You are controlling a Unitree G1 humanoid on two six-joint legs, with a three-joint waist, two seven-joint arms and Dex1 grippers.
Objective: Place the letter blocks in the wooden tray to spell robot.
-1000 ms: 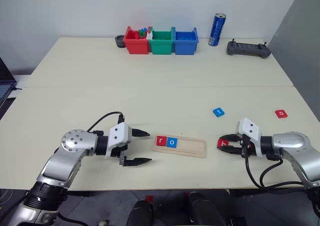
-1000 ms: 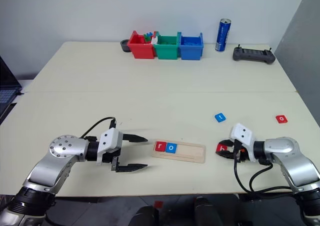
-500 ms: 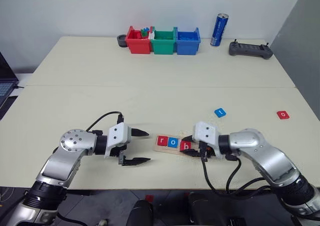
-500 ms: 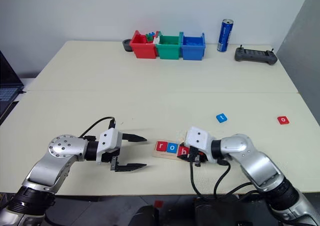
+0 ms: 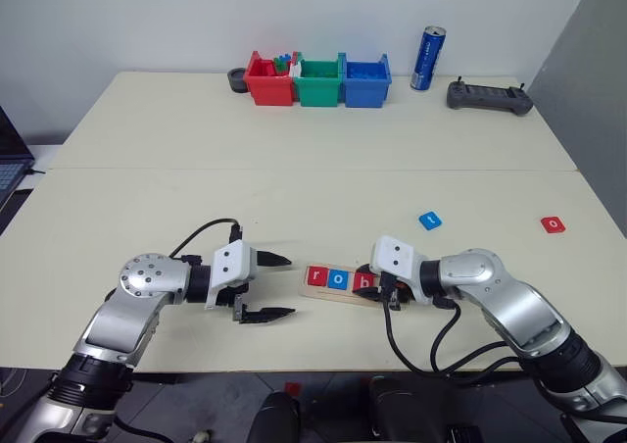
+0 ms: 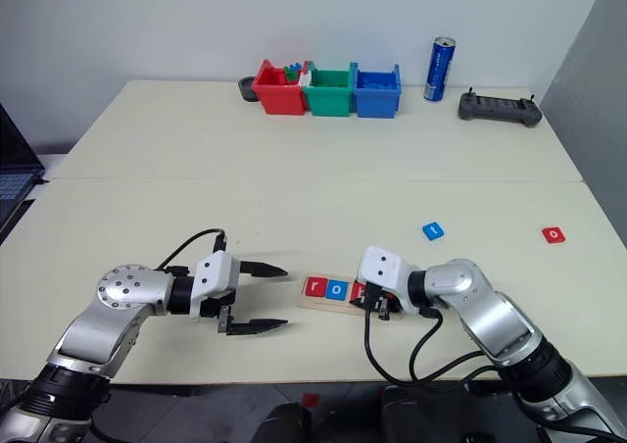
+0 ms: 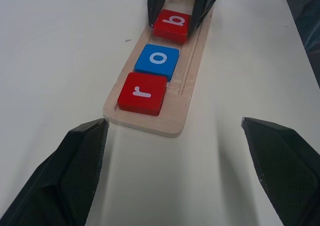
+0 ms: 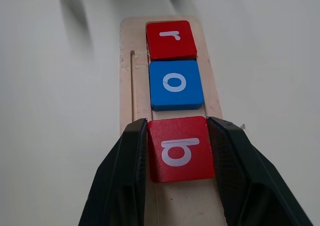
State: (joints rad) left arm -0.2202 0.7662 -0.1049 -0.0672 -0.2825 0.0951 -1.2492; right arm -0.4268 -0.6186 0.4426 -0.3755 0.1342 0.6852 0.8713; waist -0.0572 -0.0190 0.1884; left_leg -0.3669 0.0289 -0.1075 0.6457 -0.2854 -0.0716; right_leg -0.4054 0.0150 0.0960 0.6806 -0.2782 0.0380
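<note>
Red and bearing a white "b", the tile I hold sits between the two black fingers of my right pincer, which is closed partway, just enough to clasp the tile's two sides. It rests over the wooden tray, in the third place along the groove, just beside the blue "o" tile, which in turn lies against the red "r" tile at the tray's near end toward my left arm. I judge this to be the setting-down of the third letter, with two still to fetch: a blue tile lies on the pale tabletop beyond the tray, and a red "o" tile lies well apart toward my right. My left pincer hovers with its fingers spread wide and empty, just off the tray's "r" end. What could go wrong: if I let go while the "b" is tilted or riding the groove's edge, it may settle crooked, and pulling my fingers back carelessly could drag it or nudge the "o" out of line. Plastic bins, a can and a controller stand at the far edge, clear of the work.
</note>
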